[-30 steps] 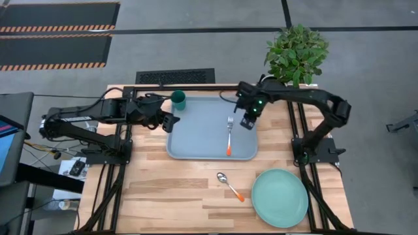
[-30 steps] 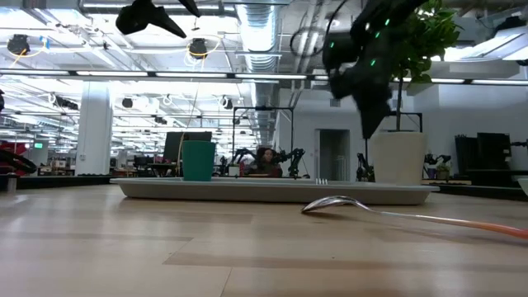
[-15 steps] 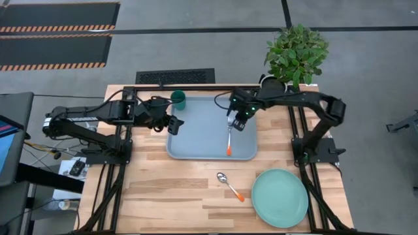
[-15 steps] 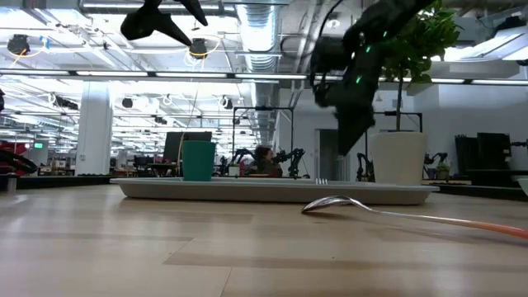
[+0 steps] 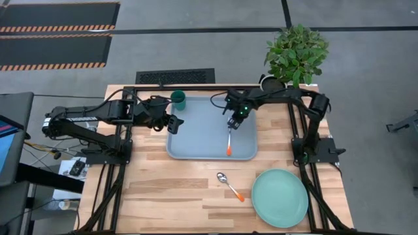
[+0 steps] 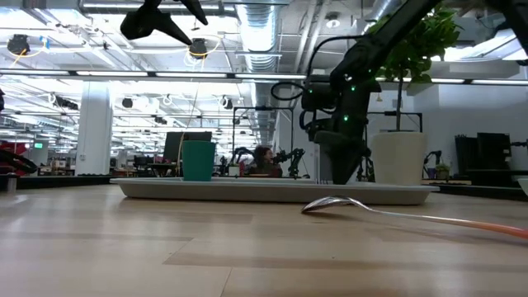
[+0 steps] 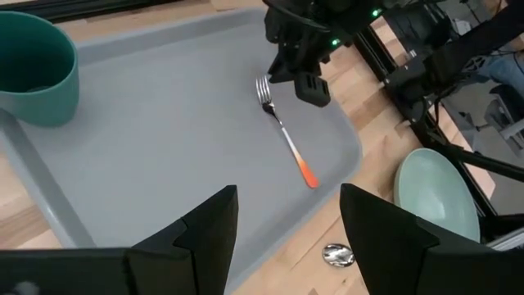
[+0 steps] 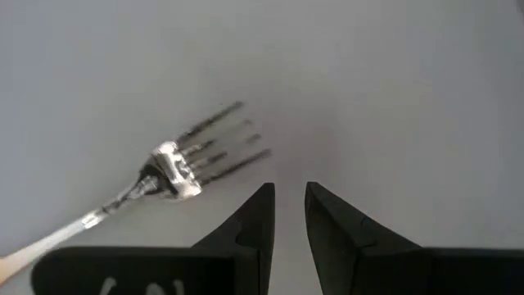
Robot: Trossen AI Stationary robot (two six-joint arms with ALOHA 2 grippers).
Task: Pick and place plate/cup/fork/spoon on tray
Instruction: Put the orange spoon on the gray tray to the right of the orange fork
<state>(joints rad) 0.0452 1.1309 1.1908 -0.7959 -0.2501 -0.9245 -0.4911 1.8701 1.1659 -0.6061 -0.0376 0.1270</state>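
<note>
The fork lies flat on the tray, tines toward the far edge. My right gripper points down, low over the tray floor just beside the tines. Its fingers stand a narrow gap apart with nothing between them. The cup stands upright in the tray's far left corner. My left gripper hangs open and empty above the tray's left edge, near the cup. On the bare table lie the spoon and the plate.
A potted plant in a white pot stands at the table's far right corner, behind my right arm. Dark frame rails run along the table's left and right sides. Bare wood lies between the tray and the near edge, left of the spoon.
My right gripper has come down from well above the tray and moved a little toward the table's left edge. It now sits low beside the fork's tines. The fork, cup, spoon and plate have stayed where they were.
</note>
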